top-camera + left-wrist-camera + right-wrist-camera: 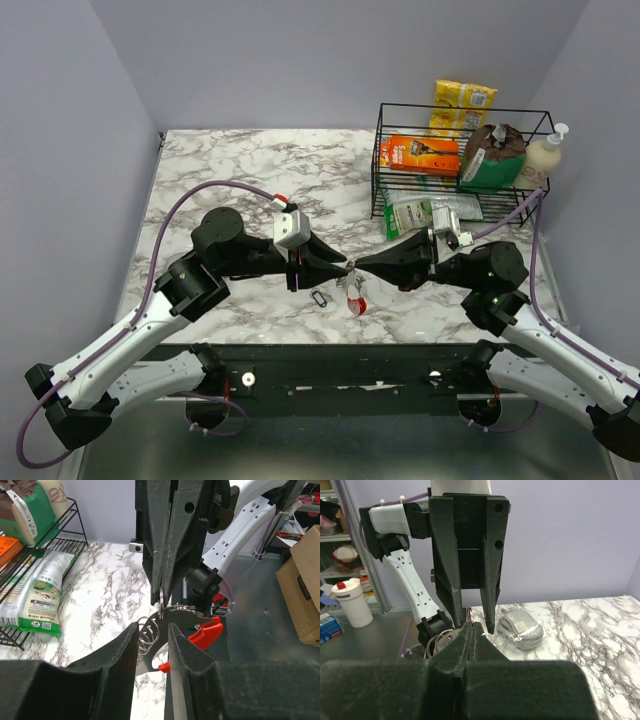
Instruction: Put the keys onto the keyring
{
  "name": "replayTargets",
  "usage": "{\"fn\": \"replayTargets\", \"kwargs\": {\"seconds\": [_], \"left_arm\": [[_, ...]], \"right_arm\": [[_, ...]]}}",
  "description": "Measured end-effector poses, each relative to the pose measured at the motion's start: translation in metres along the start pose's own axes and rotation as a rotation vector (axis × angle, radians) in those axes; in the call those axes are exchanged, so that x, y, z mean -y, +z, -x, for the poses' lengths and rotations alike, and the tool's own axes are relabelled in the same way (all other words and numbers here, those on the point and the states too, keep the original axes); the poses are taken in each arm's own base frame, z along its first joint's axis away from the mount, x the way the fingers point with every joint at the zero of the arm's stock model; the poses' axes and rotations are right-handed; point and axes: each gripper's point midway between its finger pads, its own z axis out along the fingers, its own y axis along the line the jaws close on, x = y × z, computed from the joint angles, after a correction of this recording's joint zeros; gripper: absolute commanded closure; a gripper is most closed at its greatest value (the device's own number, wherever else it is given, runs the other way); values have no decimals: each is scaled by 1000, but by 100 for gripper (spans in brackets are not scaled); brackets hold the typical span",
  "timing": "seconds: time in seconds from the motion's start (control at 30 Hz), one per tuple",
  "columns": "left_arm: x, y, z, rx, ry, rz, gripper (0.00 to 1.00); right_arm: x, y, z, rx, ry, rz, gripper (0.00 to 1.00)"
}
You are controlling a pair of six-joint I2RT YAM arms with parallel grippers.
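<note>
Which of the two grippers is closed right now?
The right gripper: its fingers are pressed together, pinching a metal ring, while the left gripper shows a clear gap between its fingers.

A white marbled surface [230, 170] is seen. A black wire basket [462, 112] is placed on it, a green-white packet [408, 216] is laid in the basket, and a dark oval-headed key [320, 298] well apart from it.

Black wire rack [379, 160], orange packet [424, 155] inside, stands on the marble table [220, 170].
</note>
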Motion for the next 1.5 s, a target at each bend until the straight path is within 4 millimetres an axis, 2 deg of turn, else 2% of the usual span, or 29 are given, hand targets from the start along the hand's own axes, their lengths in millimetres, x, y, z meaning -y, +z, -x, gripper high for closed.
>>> {"fn": "replayTargets", "kwargs": {"seconds": [0.27, 0.57, 0.7, 0.8, 1.3, 1.43, 1.5], "left_arm": [[1, -1, 6, 20, 11, -1, 63], [2, -1, 7, 24, 7, -2, 82], [0, 0, 5, 19, 4, -1, 95], [0, 1, 5, 17, 2, 1, 100], [-11, -2, 1, 36, -5, 71, 100], [-15, -2, -4, 35, -20, 93, 89], [-17, -2, -4, 35, -25, 102, 87]], "right_arm": [[2, 1, -4, -9, 7, -2, 99], [4, 2, -8, -18, 16, -5, 99], [4, 2, -8, -18, 16, -5, 99], [4, 2, -8, -18, 20, -6, 99], [10, 5, -13, -24, 31, -20, 99], [13, 4, -20, -36, 41, -32, 99], [14, 4, -21, -37, 41, -34, 99]]}}
